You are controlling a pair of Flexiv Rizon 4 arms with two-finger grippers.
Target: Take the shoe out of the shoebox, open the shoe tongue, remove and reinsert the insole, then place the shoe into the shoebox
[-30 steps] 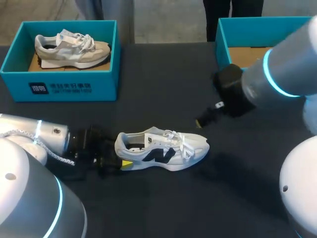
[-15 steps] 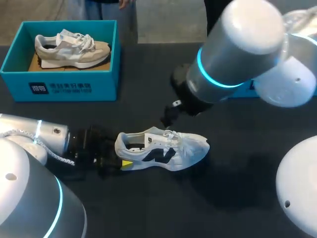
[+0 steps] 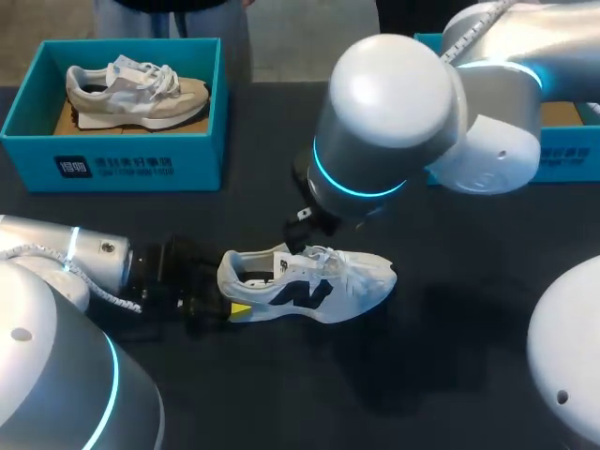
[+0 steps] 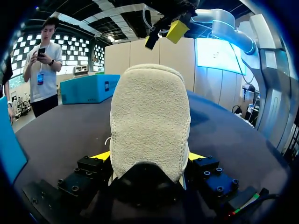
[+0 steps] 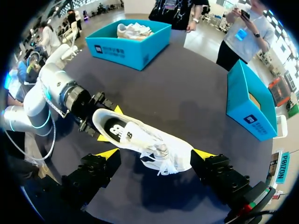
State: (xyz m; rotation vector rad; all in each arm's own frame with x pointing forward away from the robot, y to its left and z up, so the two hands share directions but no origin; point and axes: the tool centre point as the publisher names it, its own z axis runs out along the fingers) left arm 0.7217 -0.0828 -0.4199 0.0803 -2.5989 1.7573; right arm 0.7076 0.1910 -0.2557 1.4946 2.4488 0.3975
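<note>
Right now our left jaws are pinching the heel of the white shoe [image 3: 305,281], which is lying on its sole mid-counter [image 3: 450,375]. Our right jaws are hovering just above its laces, spread wide. Bare counter is lying open toward the near edge. The left shoebox [image 3: 141,167], holding a tan shoe [image 3: 131,89], and the right shoebox [image 5: 245,100] are sitting well apart at the far edge.

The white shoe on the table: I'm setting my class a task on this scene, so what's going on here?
The left arm holds the white shoe by its heel, jaws shut on it, on the dark table, outside any box. The right arm hangs above the shoe's laces with jaws open, gripping nothing. A beige shoe lies in the teal shoebox at the far left; a second teal shoebox stands at the far right.
</note>
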